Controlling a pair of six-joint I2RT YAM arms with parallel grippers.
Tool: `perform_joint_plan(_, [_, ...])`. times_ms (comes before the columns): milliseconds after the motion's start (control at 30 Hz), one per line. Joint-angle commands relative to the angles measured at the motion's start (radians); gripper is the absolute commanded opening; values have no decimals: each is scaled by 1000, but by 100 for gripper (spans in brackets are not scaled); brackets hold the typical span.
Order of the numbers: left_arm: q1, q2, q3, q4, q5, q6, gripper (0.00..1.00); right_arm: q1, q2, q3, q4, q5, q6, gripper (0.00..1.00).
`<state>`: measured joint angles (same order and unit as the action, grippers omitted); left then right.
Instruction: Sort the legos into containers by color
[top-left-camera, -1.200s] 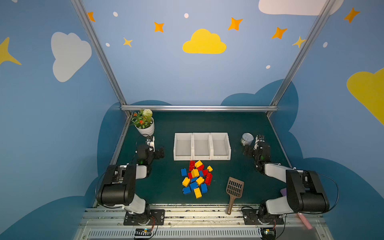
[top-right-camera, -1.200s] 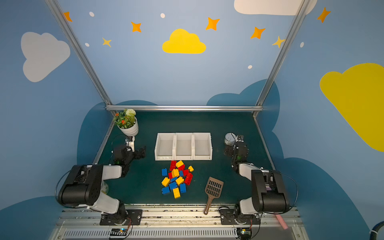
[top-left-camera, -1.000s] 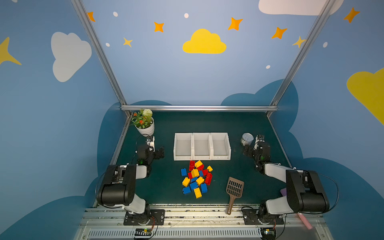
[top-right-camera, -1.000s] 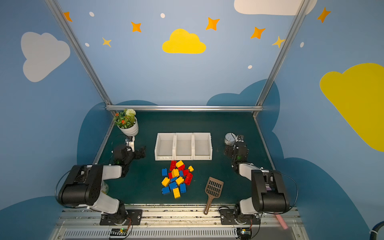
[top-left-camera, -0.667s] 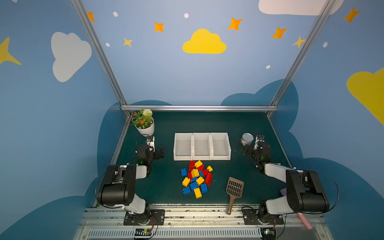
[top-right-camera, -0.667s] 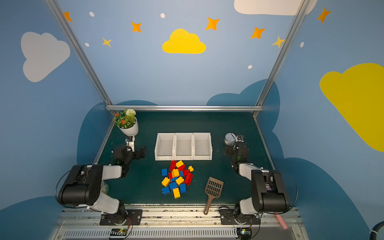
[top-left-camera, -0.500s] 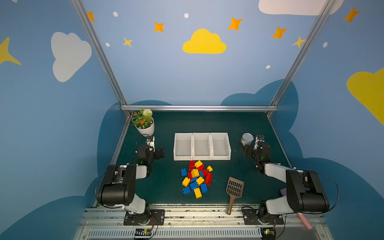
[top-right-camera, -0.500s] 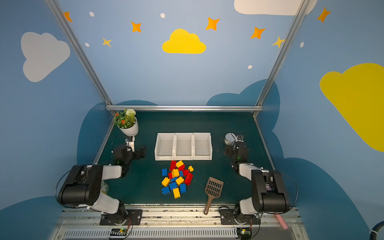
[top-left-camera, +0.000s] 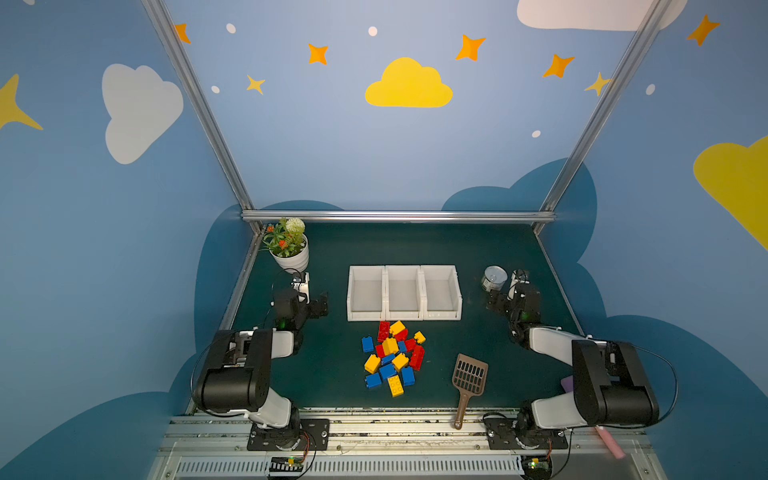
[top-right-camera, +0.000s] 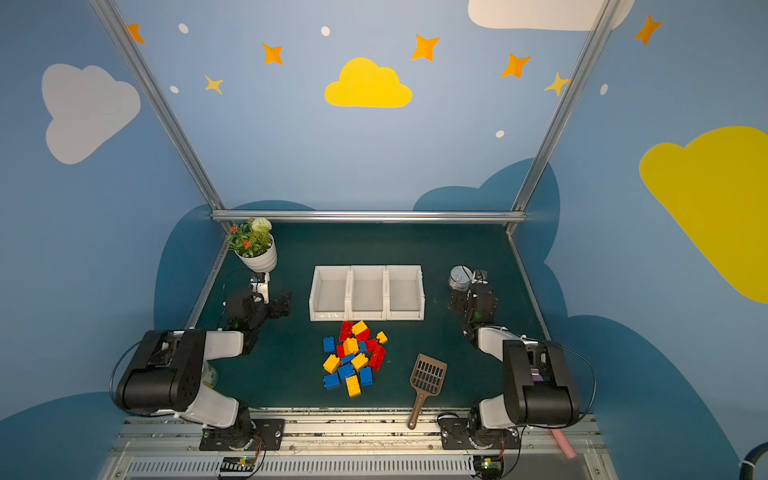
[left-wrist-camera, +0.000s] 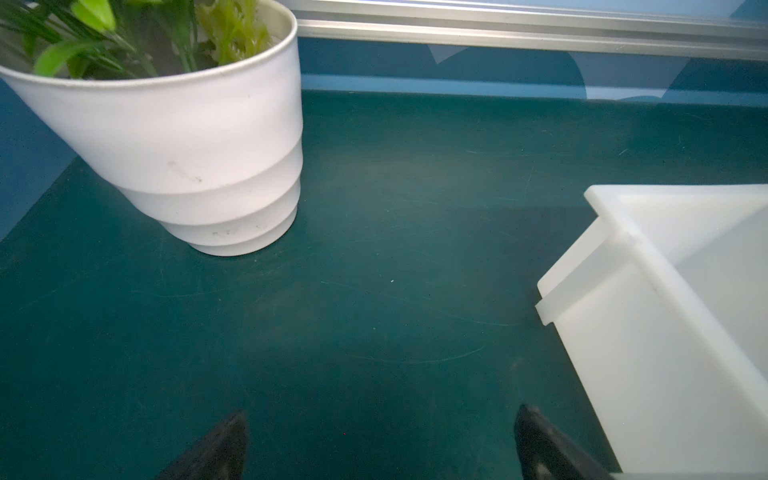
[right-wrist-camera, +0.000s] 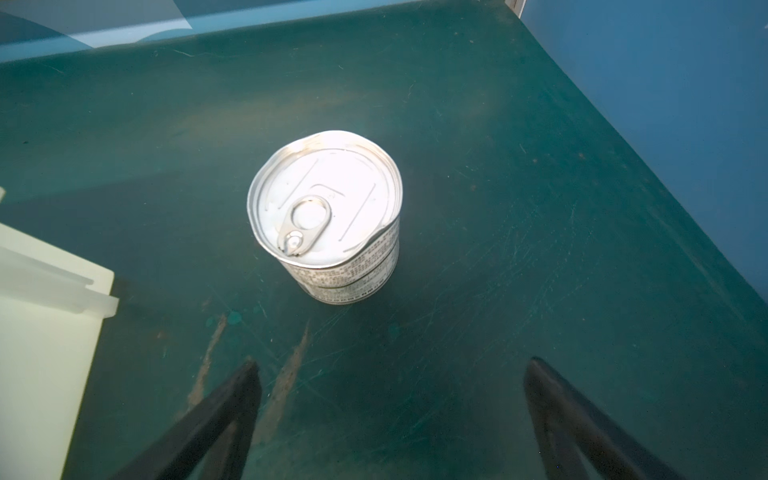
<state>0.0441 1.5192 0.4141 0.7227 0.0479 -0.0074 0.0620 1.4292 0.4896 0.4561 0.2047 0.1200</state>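
Observation:
Several red, yellow and blue legos (top-left-camera: 392, 357) (top-right-camera: 353, 357) lie in a loose pile at the front middle of the green mat. Just behind them three white containers (top-left-camera: 403, 315) (top-right-camera: 368, 316) stand side by side, with nothing in them. My left gripper (top-left-camera: 302, 297) (top-right-camera: 262, 301) (left-wrist-camera: 380, 415) rests open left of the containers, over bare mat. An end container's wall (left-wrist-camera: 665, 332) shows beside it. My right gripper (top-left-camera: 514, 296) (top-right-camera: 473, 300) (right-wrist-camera: 394, 363) rests open right of the containers, holding nothing. No lego shows in either wrist view.
A white pot with a plant (top-left-camera: 289, 249) (left-wrist-camera: 199, 158) stands at the back left, just beyond my left gripper. A silver tin can (top-left-camera: 494, 277) (right-wrist-camera: 326, 216) stands just beyond my right gripper. A brown slotted scoop (top-left-camera: 468, 380) lies right of the pile.

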Motion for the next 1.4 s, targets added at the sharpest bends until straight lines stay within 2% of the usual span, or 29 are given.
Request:
perform_joint_plan(0, [-4, -153, 96, -234, -9, -33, 100, 26, -108, -2, -12, -48, -119, 98])
perform_joint_plan(33, [-8, -201, 141, -380, -13, -43, 100, 38, -153, 18, -91, -58, -100, 98])
perform_joint_plan(100, [-19, -272, 186, -524, -25, -65, 100, 66, -254, 97, -329, -77, -1, 98])
perform_joint_plan(267, [-43, -383, 175, -619, -40, -99, 100, 179, -322, 304, -786, -154, 109, 98])
perform_joint_plan(400, [-49, -429, 160, -653, -5, -162, 100, 325, -263, 396, -978, -205, 223, 97])
perform_joint_plan(600, [-122, -447, 157, -722, -15, -222, 100, 570, -129, 462, -1112, -204, 357, 93])
perform_joint_plan(767, [-178, -469, 120, -734, -38, -251, 100, 714, -16, 493, -1151, -218, 450, 89])
perform_joint_plan(867, [-190, -479, 97, -729, -31, -292, 100, 759, 84, 558, -1222, -226, 510, 87])
perform_joint_plan(1000, [-207, -487, 78, -726, -20, -322, 100, 819, 210, 660, -1283, -209, 503, 85])
perform_joint_plan(1367, [-227, -512, 63, -736, -24, -340, 100, 865, 372, 761, -1358, -193, 512, 82])
